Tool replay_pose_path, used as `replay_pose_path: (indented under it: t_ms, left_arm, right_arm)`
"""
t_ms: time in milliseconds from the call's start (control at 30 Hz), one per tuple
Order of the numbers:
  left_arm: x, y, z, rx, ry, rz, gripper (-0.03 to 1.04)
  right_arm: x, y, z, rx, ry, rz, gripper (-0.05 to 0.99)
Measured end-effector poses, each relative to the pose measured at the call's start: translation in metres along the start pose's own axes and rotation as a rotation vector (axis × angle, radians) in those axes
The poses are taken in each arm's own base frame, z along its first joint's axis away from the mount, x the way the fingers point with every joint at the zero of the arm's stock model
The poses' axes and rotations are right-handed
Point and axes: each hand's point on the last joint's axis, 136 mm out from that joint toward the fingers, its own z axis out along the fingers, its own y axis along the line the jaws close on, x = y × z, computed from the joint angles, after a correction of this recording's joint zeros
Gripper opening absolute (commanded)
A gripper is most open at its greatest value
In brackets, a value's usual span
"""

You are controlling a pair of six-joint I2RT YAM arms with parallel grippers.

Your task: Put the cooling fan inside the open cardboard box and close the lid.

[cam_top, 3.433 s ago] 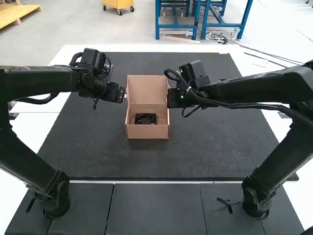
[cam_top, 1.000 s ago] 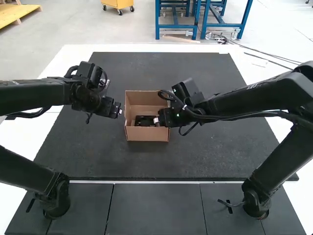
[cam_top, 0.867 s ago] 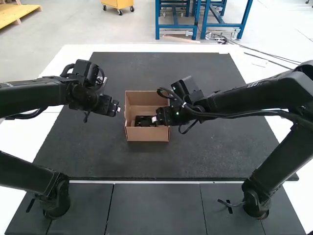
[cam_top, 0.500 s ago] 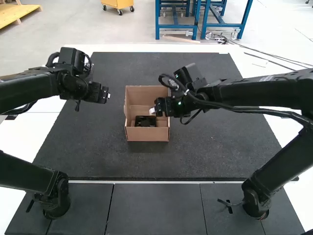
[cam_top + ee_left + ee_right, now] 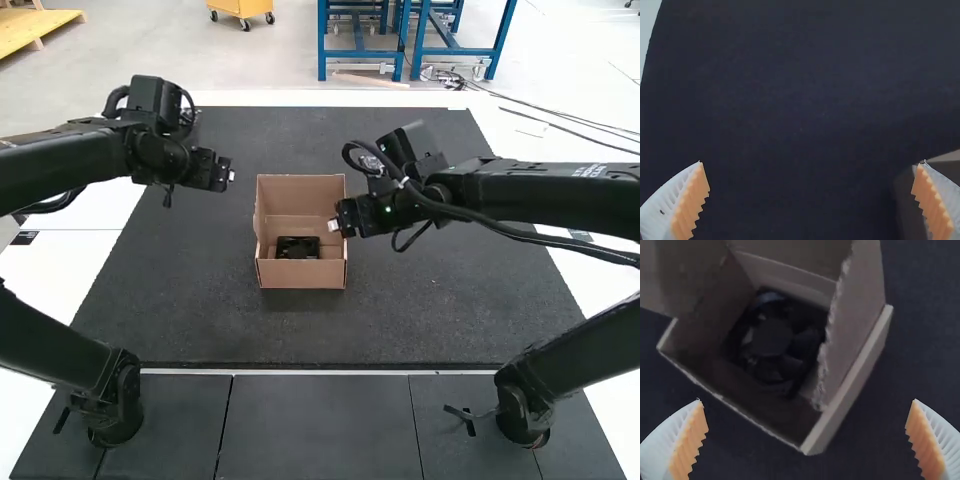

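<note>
Got the fan [image 5: 298,246] lying flat on the floor of the box [image 5: 300,272], top open. Seeing the left gripper [image 5: 222,172] off the box's far-left corner, over the mat [image 5: 430,290], fingers spread wide, nothing between. Same with the right gripper [image 5: 338,225], just at the box's right wall: spread, empty.

A black mat [image 5: 400,320] covers the white table [image 5: 70,260].
</note>
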Motion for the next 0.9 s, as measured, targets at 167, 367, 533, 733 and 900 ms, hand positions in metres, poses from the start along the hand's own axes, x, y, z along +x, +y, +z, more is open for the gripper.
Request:
replay_pose_path:
  t_ms: [167,367,533,733,900]
  left_arm:
    - [-0.014,-0.013,0.008,0.024,-0.024,0.019,0.96]
    - [-0.021,-0.02,0.017,0.036,-0.033,0.028,0.96]
    - [-0.022,-0.02,0.022,0.035,-0.04,0.028,0.96]
    - [-0.029,-0.021,0.031,0.035,-0.068,0.025,0.96]
    - [-0.03,-0.021,0.04,0.034,-0.078,0.02,0.96]
  right_arm:
    - [-0.003,-0.008,-0.009,0.027,-0.016,-0.024,0.91]
    - [-0.005,-0.014,-0.013,0.039,-0.024,-0.023,0.91]
    - [0.001,-0.02,-0.012,0.048,-0.008,-0.017,0.91]
    - [0.011,-0.021,-0.009,0.05,0.018,-0.016,0.91]
    - [0.015,-0.021,-0.01,0.046,0.022,-0.016,0.91]
